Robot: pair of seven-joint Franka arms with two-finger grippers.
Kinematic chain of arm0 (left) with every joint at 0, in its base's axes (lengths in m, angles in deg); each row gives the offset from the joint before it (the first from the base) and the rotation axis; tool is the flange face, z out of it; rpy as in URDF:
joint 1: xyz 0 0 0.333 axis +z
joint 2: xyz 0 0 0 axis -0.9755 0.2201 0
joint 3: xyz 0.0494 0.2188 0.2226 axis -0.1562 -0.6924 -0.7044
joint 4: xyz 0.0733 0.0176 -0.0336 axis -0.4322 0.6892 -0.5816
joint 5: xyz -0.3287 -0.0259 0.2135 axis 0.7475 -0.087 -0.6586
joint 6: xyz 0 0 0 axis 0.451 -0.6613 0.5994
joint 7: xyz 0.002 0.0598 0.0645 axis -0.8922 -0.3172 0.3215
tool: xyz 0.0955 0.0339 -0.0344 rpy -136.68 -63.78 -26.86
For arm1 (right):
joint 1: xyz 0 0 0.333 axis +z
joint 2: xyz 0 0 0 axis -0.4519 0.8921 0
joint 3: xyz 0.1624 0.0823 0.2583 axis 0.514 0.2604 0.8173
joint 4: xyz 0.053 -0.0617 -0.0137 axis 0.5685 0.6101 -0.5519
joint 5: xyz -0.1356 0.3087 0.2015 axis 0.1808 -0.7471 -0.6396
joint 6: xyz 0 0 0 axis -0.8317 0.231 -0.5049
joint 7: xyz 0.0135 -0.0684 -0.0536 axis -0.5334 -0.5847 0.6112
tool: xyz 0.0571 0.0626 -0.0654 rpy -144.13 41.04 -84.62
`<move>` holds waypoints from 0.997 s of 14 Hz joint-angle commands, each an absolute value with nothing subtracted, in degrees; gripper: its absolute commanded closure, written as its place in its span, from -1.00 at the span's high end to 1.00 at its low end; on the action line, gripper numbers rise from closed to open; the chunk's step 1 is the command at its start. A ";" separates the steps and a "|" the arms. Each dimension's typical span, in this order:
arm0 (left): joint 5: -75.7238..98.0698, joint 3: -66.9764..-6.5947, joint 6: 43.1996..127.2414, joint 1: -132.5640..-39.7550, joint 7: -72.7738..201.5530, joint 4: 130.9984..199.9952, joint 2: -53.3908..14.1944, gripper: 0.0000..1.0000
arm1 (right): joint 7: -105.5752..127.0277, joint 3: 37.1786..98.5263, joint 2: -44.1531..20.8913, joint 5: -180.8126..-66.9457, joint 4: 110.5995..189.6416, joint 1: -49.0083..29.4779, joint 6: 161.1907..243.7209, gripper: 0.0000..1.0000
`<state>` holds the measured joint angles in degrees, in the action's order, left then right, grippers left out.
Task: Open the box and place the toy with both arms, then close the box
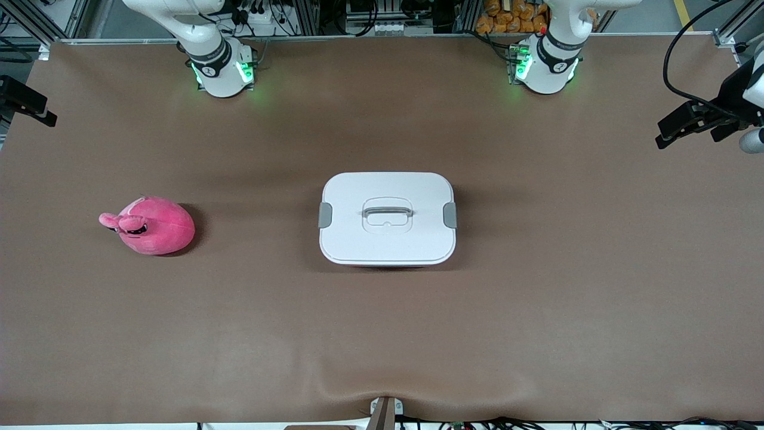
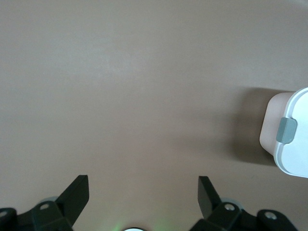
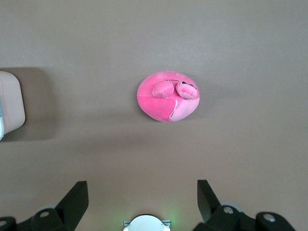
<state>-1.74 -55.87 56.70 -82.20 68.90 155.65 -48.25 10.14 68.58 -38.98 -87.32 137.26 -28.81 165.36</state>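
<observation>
The box (image 1: 387,218) stands shut at the table's middle, its white lid on, with grey side clips and a centre handle (image 1: 387,211). One clipped end of it shows in the left wrist view (image 2: 288,134), and a white corner shows in the right wrist view (image 3: 10,103). The pink plush toy (image 1: 154,226) lies on the table toward the right arm's end; it also shows in the right wrist view (image 3: 167,98). My left gripper (image 2: 143,192) is open and empty, high over bare table beside the box. My right gripper (image 3: 143,195) is open and empty, high over bare table near the toy.
The arm bases (image 1: 221,65) (image 1: 546,65) stand at the edge of the brown table (image 1: 537,298) farthest from the front camera. My black grippers hang over the table's two ends (image 1: 692,122) (image 1: 27,101). A small bracket (image 1: 385,412) sits at the nearest edge.
</observation>
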 commanded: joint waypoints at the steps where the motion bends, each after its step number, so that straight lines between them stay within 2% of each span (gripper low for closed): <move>1: -2.48 -55.64 56.03 -81.86 69.80 152.27 -45.32 1.00 | 9.83 69.17 -38.52 -88.35 136.62 -30.11 165.14 1.00; 6: -2.13 -55.90 56.39 -81.77 72.69 152.53 -45.04 1.00 | 9.83 69.17 -38.17 -88.26 136.53 -30.20 165.06 1.00; 14: -0.19 -53.36 55.95 -83.52 101.41 152.97 -44.25 1.00 | 10.00 69.17 -38.00 -88.26 136.53 -30.20 165.15 1.00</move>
<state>-1.12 -54.25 56.74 -83.48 95.52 153.83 -44.61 10.14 68.58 -38.35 -87.36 137.27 -29.07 165.37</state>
